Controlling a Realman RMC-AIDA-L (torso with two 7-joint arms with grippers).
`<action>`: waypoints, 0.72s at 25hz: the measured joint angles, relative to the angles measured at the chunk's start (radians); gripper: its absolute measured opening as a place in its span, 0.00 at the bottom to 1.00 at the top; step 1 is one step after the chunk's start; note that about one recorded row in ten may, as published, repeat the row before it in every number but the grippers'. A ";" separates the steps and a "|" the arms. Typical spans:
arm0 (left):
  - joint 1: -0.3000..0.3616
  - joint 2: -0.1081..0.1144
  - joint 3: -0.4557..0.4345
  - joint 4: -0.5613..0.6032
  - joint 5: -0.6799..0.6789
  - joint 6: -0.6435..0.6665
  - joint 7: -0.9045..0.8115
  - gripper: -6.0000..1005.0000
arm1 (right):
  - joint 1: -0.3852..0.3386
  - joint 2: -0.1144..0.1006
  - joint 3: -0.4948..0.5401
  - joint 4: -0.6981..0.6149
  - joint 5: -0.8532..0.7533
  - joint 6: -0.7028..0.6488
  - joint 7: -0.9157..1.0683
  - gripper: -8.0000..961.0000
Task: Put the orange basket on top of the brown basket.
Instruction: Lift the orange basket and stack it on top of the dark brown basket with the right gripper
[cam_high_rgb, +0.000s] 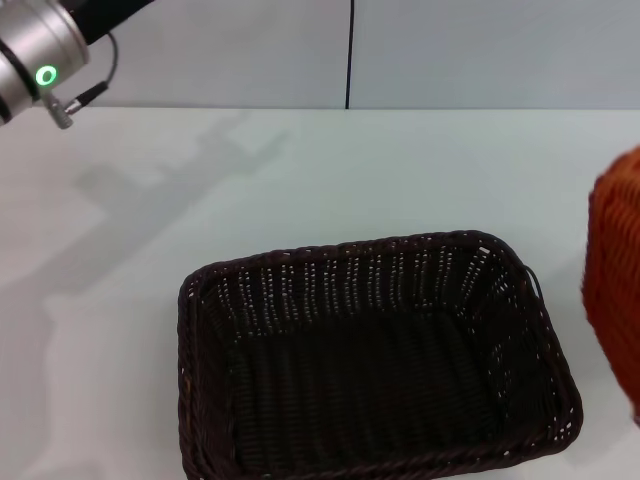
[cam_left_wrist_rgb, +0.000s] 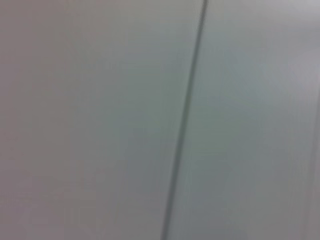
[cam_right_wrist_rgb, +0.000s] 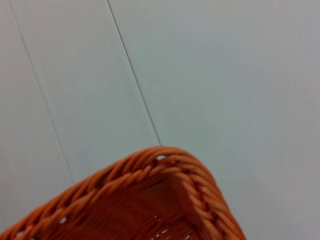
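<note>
Where the white surface (cam_high_rgb: 330, 180) lies nearest, the brown basket (cam_high_rgb: 370, 360) sits open side up at centre. At the right edge the orange basket (cam_high_rgb: 615, 290) shows only in part, apart from the brown one; its braided corner is at the bottom of the right wrist view. Far left, the left arm (cam_high_rgb: 35, 50) is raised. The left claw is not visible, so its state cannot be told; the right is closed on the orange basket.

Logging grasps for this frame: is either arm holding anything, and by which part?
The right arm is holding the orange basket by its rim. The orange basket appears at the right edge and its rim corner is at the bottom of the right wrist view. The left arm is raised, away from both baskets.
</note>
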 joint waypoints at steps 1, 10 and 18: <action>0.001 0.000 -0.016 0.012 -0.010 0.000 0.014 0.84 | 0.003 0.012 -0.001 0.016 0.028 -0.001 0.002 0.14; 0.003 0.001 -0.087 0.059 -0.048 -0.003 0.040 0.84 | 0.006 0.233 0.011 0.048 0.174 0.039 -0.009 0.14; -0.004 0.004 -0.104 0.091 -0.048 0.008 0.074 0.84 | -0.009 0.328 -0.021 0.193 0.162 0.024 -0.062 0.14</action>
